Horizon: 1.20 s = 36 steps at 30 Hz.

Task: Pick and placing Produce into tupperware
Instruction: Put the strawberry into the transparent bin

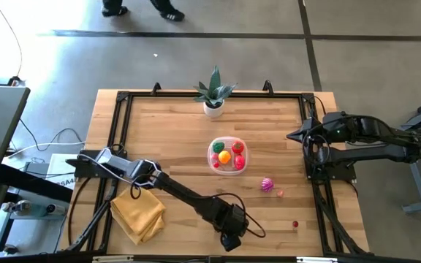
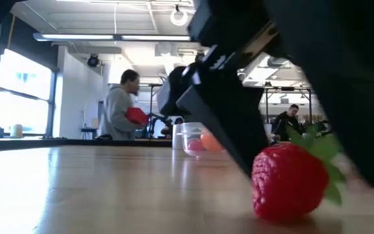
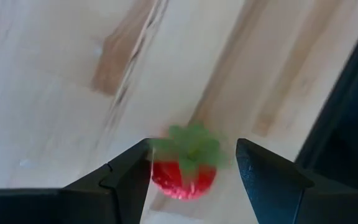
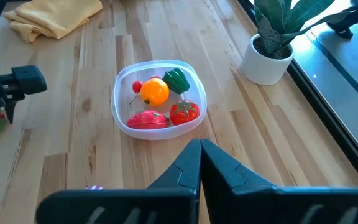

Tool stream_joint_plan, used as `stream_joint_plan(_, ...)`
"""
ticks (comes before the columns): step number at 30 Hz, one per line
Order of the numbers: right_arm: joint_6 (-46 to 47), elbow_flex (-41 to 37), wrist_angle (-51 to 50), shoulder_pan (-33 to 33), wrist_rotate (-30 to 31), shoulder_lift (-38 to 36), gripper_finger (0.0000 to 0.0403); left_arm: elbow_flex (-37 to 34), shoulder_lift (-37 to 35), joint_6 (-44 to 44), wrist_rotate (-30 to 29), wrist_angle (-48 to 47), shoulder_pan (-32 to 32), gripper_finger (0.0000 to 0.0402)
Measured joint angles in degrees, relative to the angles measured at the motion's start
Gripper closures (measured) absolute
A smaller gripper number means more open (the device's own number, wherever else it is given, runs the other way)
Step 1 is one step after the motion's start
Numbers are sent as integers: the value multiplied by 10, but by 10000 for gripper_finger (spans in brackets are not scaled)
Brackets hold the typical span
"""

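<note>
A red toy strawberry (image 3: 184, 179) with a green leaf cap lies on its side on the wood near the table's front edge, large in the low view (image 2: 287, 182). My left gripper (image 3: 191, 163) points steeply down over it, open, one finger on either side. The clear tupperware (image 1: 212, 146) stands mid-table and holds an orange piece (image 4: 154, 91), a green one (image 4: 178, 81), a tomato (image 4: 184, 112) and other red produce. My right gripper (image 4: 201, 152) waits shut, raised at the table's right side.
A magenta piece (image 1: 267, 184), a small pink one (image 1: 279, 193) and a small red one (image 1: 295, 224) lie right of the tupperware. A folded yellow cloth (image 1: 137, 212) lies at front left, a potted plant (image 1: 214, 95) at the far edge. A black rail (image 3: 353, 124) runs beside the strawberry.
</note>
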Motion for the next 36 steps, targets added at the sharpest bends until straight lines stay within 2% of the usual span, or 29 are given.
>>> stream_joint_plan(10, 0, 0, 0, 0, 0, 0, 403, 0, 3, -4, 7, -2, 0, 179)
stream_joint_plan(15, 0, 0, 0, 0, 0, 0, 403, 0, 3, -3, 28, -14, 1, 179)
stream_joint_plan(27, 0, 0, 0, 0, 0, 0, 403, 0, 2, -4, 12, -36, 0, 179)
stream_joint_plan(36, 0, 0, 0, 0, 0, 0, 403, -1, 3, -4, 12, -40, 0, 229)
